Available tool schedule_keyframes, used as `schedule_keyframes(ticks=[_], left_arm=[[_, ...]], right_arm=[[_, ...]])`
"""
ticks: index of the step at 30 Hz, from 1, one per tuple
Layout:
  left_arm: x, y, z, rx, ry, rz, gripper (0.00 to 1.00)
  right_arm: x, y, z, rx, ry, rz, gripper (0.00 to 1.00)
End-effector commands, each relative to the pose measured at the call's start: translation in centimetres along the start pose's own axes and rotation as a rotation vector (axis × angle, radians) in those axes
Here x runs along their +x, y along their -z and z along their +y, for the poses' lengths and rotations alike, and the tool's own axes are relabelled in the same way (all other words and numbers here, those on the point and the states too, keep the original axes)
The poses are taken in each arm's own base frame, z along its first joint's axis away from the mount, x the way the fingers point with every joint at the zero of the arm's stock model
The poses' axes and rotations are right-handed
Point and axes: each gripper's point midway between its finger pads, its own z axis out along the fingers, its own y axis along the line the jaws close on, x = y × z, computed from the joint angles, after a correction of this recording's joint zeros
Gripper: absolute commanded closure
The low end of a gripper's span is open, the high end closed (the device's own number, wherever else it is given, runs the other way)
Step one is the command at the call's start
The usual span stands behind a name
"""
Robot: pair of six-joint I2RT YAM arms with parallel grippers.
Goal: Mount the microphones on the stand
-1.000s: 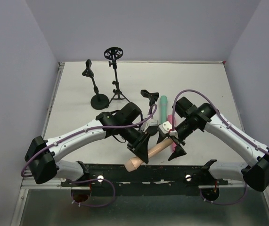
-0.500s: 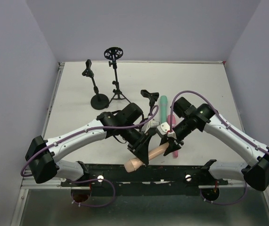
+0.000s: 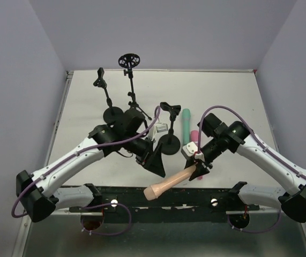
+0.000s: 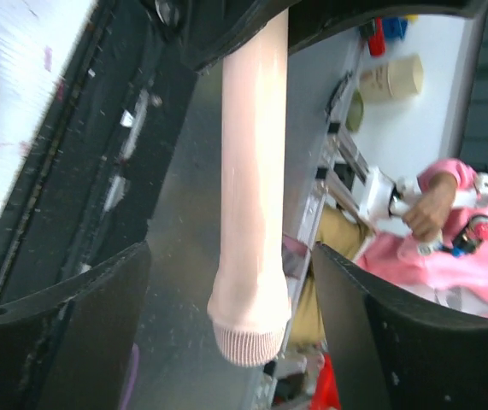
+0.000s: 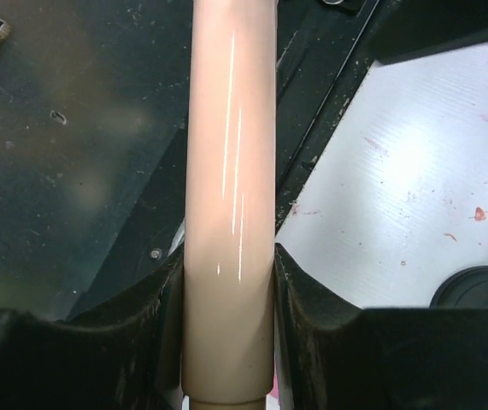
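The peach-beige microphone (image 3: pixel 170 182) hangs slanted over the table's near edge, and my right gripper (image 3: pixel 198 166) is shut on its upper end. In the right wrist view both fingers press its shaft (image 5: pixel 231 171). My left gripper (image 3: pixel 157 163) stands open to the left of it; in the left wrist view the microphone (image 4: pixel 252 196) runs between the spread fingers (image 4: pixel 64 333) without touching them. The teal microphone (image 3: pixel 186 122) lies on the table, with the pink one (image 3: pixel 194 136) beside it, partly hidden by my right gripper. A round-base stand (image 3: pixel 170 144) with a clip rises between the arms.
Another round-base clip stand (image 3: pixel 112 114) and a tripod stand with a ring mount (image 3: pixel 129 60) are at the back left. A black rail (image 3: pixel 169 197) runs along the near edge. In the left wrist view, a person in pink (image 4: pixel 449 231) sits beyond the table.
My right gripper shut on the peach-beige microphone. My left gripper then opened, let it go and drew back to the left. The microphone's free end still hangs in about the same place.
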Motion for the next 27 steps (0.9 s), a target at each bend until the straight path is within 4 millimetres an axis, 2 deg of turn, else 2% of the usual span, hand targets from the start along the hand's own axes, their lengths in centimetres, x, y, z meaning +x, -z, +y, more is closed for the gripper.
schedule_keyframes(ticks=[1,3,7,9,14,18,20,23,27], left_arm=[[-2.0,4.4,-1.4,-0.068,-0.072,-0.223,0.15],[-2.7,6.2,-1.0,-0.134,-0.116,-0.327,0.14],[-4.0,10.2,-2.4,-0.241,-0.345,-0.588,0.1],[-4.5,12.3,-2.9,-0.29,-0.445,-0.75,0.02],[-4.8,19.1,-5.2,-0.351,-0.565,-1.23,0.01],[-4.0,23.2,-7.3,-0.317,-0.579,-1.483,0.02],[-3.6,23.8,-8.1,-0.256,-0.569,-1.538,0.01],[-4.5,22.9,-9.1,-0.097,-0.548,-1.555,0.01],[-7.5,20.6,-9.7,0.068,-0.533,-1.506,0.01]], right_arm=[[-0.2,-0.2,1.5,-0.019,-0.059,-0.048,0.86],[-0.4,0.0,1.5,-0.006,-0.084,-0.068,0.88],[-1.8,1.8,0.2,0.08,-0.147,-0.149,0.89],[-3.4,3.3,-0.9,0.136,-0.172,-0.199,0.89],[-8.5,7.7,-3.8,0.247,-0.26,-0.257,0.89],[-12.5,11.1,-5.5,0.32,-0.287,-0.312,0.88],[-13.9,12.9,-6.5,0.366,-0.307,-0.343,0.87],[-15.1,14.7,-8.5,0.41,-0.338,-0.383,0.87],[-16.0,15.3,-10.4,0.365,-0.38,-0.436,0.87]])
